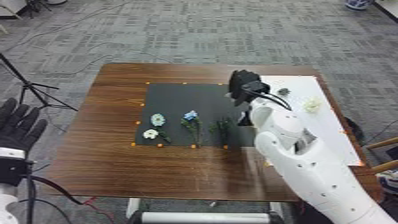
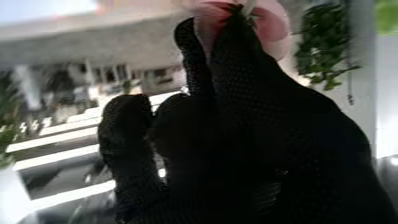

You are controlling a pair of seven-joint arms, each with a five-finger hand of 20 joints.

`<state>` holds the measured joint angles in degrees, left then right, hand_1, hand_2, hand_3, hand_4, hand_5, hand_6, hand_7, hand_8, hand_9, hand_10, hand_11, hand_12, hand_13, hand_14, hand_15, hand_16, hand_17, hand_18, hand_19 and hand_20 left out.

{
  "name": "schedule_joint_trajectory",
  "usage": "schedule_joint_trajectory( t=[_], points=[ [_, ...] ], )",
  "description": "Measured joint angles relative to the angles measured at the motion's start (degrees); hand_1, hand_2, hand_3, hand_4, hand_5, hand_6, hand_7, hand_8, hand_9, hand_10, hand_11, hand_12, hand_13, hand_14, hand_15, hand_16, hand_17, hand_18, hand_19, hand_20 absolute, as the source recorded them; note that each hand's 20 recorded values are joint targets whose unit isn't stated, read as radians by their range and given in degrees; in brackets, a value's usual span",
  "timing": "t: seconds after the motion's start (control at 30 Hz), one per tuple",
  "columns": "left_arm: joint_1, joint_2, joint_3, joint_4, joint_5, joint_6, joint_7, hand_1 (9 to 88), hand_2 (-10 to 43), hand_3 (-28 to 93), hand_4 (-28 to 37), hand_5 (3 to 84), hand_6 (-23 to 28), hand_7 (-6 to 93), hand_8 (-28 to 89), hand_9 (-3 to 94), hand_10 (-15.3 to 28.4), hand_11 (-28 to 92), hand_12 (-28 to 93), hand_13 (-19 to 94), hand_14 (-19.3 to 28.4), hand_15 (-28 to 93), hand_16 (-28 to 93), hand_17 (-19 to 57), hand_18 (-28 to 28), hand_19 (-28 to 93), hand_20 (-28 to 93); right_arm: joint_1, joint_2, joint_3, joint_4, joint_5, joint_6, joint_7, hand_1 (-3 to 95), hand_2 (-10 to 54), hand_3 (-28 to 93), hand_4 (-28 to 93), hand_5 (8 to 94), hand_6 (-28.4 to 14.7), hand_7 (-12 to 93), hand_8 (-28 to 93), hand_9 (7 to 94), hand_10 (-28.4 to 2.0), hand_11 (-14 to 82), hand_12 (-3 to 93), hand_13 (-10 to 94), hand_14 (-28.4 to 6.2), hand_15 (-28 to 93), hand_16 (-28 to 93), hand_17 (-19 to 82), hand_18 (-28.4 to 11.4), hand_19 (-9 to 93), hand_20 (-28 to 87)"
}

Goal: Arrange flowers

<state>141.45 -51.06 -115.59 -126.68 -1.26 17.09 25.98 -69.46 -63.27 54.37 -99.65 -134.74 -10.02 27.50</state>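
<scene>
A soft pink flower (image 2: 275,32) was pinched b/w the thumb and a finger of the black-gloved right hand (image 1: 242,84), w/ just a tiny gap left. That hand was held up by the far right corner of the flat black sheet (image 1: 169,95), near the big white sheet (image 1: 330,131). On the black one were laid a small white flower (image 1: 150,134) and a bright blue flower (image 1: 190,115). The black-gloved left hand (image 1: 19,127) was held off the brown wooden tbl (image 1: 107,165), fingers straight, w/ nothing held. Prob. the placing step was being done; next, a spot had to be picked and the pink one set down softly, b/c petals could be squashed.
</scene>
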Motion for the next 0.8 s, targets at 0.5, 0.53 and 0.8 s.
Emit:
schedule_joint_trajectory(
  t=[0.5, 0.53, 0.8],
  points=[
    [-1.5, 0.21, 0.18, 0.58, 0.61, 0.08, -1.96, 21.4, 19.7, 67, -28.3, 35.4, 7.2, 9.5, -7, 31.4, 13.0, 13, 12, 22, 12.7, 24, -3, -3.7, 10.2, 22, 11, -2.1, -5.5, -3.5, 2.9, -0.9, -1.5, -0.4, 62.7, -9.5, 69, -28, 69.7, -1.0, 23, 2, 82.5, -8.0, 16.7, 45.0, 75, -6.8, 76, 34, 39, -23.8, 88, 41],
    [-1.5, 0.21, 0.18, 0.59, 0.66, 0.08, -2.00, 21.4, 19.7, 67, -28.3, 35.4, 7.2, 9.5, -7, 31.4, 13.1, 13, 12, 22, 12.7, 24, -3, -3.7, 10.2, 22, 11, -2.1, -5.7, -3.7, 3.1, -0.9, -1.5, -0.4, 62.4, -9.5, 69, -28, 69.3, -1.2, 23, 2, 82.2, -8.1, 16.1, 44.4, 75, -6.8, 75, 34, 39, -23.9, 88, 41],
    [-1.9, 0.31, 0.53, 0.81, 0.84, 0.07, -2.02, 21.4, 19.5, 67, -28.3, 35.4, 7.3, 8.5, -7, 30.6, 12.8, 12, 12, 21, 12.4, 23, -3, -3.7, 10.2, 21, 11, -2.2, -6.8, -4.5, 3.6, -1.4, -1.3, -0.4, 59.8, -9.5, 72, -28, 64.4, -2.1, 19, -11, 75.4, -10.0, 10.7, 32.8, 73, -6.9, 72, 37, 37, -23.9, 86, 40]
  ],
)
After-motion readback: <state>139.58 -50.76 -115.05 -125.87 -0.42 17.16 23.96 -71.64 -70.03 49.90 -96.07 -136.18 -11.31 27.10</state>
